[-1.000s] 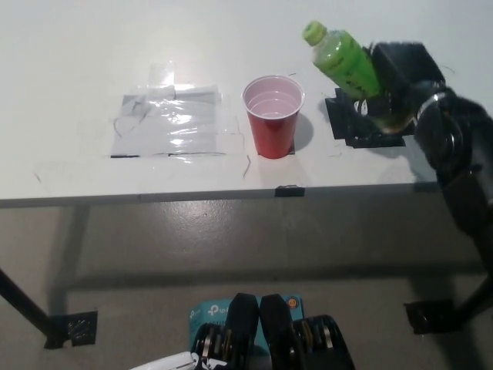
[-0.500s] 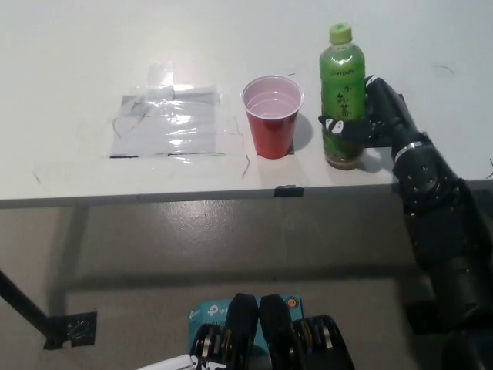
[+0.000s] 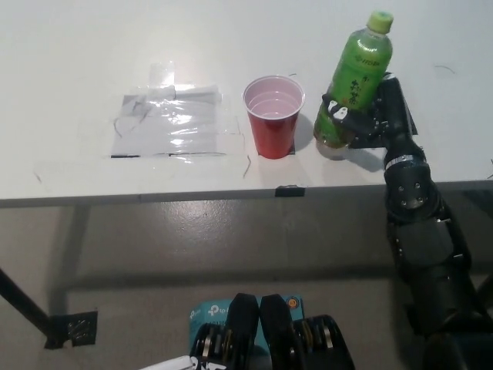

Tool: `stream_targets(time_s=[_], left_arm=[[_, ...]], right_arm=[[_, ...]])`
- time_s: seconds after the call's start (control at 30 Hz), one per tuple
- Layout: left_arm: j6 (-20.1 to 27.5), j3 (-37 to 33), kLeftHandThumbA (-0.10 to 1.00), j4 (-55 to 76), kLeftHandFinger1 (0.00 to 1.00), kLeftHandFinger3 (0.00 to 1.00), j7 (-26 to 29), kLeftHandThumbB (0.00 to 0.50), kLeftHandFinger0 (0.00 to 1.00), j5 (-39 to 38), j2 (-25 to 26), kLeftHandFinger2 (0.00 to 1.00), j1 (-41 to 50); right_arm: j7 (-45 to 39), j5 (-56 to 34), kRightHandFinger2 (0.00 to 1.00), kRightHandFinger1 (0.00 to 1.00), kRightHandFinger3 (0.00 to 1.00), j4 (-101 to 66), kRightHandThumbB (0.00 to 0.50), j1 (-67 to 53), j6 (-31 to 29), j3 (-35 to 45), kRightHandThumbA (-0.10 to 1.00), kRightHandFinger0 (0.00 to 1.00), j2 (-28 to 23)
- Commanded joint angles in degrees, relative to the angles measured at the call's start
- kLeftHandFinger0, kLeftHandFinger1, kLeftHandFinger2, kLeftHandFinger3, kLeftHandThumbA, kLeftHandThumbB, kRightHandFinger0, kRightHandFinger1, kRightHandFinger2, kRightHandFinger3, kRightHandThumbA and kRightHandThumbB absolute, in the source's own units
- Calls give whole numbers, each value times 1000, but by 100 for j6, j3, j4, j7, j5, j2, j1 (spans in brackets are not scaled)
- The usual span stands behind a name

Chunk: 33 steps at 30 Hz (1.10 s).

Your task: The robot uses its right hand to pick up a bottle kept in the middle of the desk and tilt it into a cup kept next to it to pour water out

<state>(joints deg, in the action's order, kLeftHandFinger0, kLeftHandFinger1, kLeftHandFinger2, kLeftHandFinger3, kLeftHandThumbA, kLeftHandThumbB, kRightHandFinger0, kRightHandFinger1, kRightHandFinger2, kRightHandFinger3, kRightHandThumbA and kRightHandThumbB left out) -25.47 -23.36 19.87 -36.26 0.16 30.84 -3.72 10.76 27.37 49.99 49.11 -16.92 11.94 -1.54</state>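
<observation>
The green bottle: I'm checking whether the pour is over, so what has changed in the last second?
The green bottle, tipped toward the red cup a second ago, came upright and now leans away from it, base low by the desk, still in the right hand. The cup and taped plastic sheet stayed put.

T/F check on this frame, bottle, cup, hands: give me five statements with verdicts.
1. The black right hand grips the green plastic bottle low on its body. True.
2. The bottle's cap leans toward the red plastic cup. False: the cap leans up and to the right, away from the cup.
3. The cup stands upright on the white desk, left of the bottle. True.
4. The bottle's yellow-green cap is off. False: the cap is on.
5. The sheet of clear plastic film lies between cup and bottle. False: it lies left of the cup, on the side away from the bottle.
</observation>
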Motion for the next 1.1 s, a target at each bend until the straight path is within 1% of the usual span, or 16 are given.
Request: stream_targets(time_s=[0.0,0.1,0.13,0.17,0.23,0.37,0.43,0.5,0.67,0.7,0.73,0.77,0.87,0.93,1.0,1.07], left_arm=[[41,165,499,119,1000,1000,49,500,1000,-52,15,1000,-64],[77,154,504,128,1000,1000,30,500,1000,-17,36,1000,-96],[79,158,517,128,1000,1000,35,500,1000,-6,37,1000,-99],[70,161,521,139,1000,1000,38,500,1000,1,36,1000,-95],[66,157,529,140,1000,1000,43,500,1000,32,33,1000,-93],[-2,190,513,165,1000,1000,22,500,1000,13,44,1000,-127],[3,201,516,159,1000,1000,19,500,1000,11,38,1000,-123],[39,202,537,146,1000,1000,-4,500,1000,5,45,1000,-125],[59,241,516,182,1000,1000,-23,500,1000,9,84,1000,-148],[33,247,508,195,1000,1000,-24,500,1000,-1,83,1000,-144],[54,254,505,185,1000,1000,-24,500,1000,-12,79,1000,-139],[67,257,504,179,1000,1000,-26,500,1000,-14,77,1000,-137],[61,276,511,185,1000,1000,-17,500,1000,-28,64,1000,-118],[74,278,502,149,1000,1000,-47,500,1000,-62,63,1000,-134],[70,273,504,148,1000,1000,-59,500,1000,-57,76,1000,-144],[37,289,491,170,1000,1000,-47,500,1000,-71,68,1000,-134]], right_arm=[[1157,140,23,0,351,-32,0,210,-1001,-468,-100,0,-307],[1287,335,11,0,338,17,0,192,-1001,-801,-100,0,-477],[1417,686,13,0,327,63,42,175,-1001,-1157,-100,0,-652],[1421,774,18,0,327,100,59,182,-1001,-1315,-100,0,-725],[1480,925,34,5,327,151,79,202,-993,-1660,-100,0,-874],[1611,941,91,48,300,302,95,297,-978,-2140,-100,0,-1032],[1484,847,147,83,294,307,58,291,-879,-2222,-100,0,-1043],[1443,646,145,58,277,422,44,272,-877,-2198,-100,0,-984],[1450,378,154,49,289,572,46,223,-755,-2080,-100,0,-815],[1477,318,145,37,285,607,53,201,-764,-2041,-100,0,-779],[1520,150,93,2,280,706,54,166,-822,-1921,-100,0,-693],[1534,89,12,0,278,746,54,155,-848,-1874,-100,0,-661],[1690,36,0,0,309,862,0,120,-792,-1786,-100,0,-556],[1684,-254,0,0,297,930,0,135,-862,-1576,-100,0,-454],[1718,-256,0,0,305,905,0,133,-768,-1539,-100,0,-432],[1683,-408,1,0,366,860,0,117,-657,-1419,-100,0,-378]])
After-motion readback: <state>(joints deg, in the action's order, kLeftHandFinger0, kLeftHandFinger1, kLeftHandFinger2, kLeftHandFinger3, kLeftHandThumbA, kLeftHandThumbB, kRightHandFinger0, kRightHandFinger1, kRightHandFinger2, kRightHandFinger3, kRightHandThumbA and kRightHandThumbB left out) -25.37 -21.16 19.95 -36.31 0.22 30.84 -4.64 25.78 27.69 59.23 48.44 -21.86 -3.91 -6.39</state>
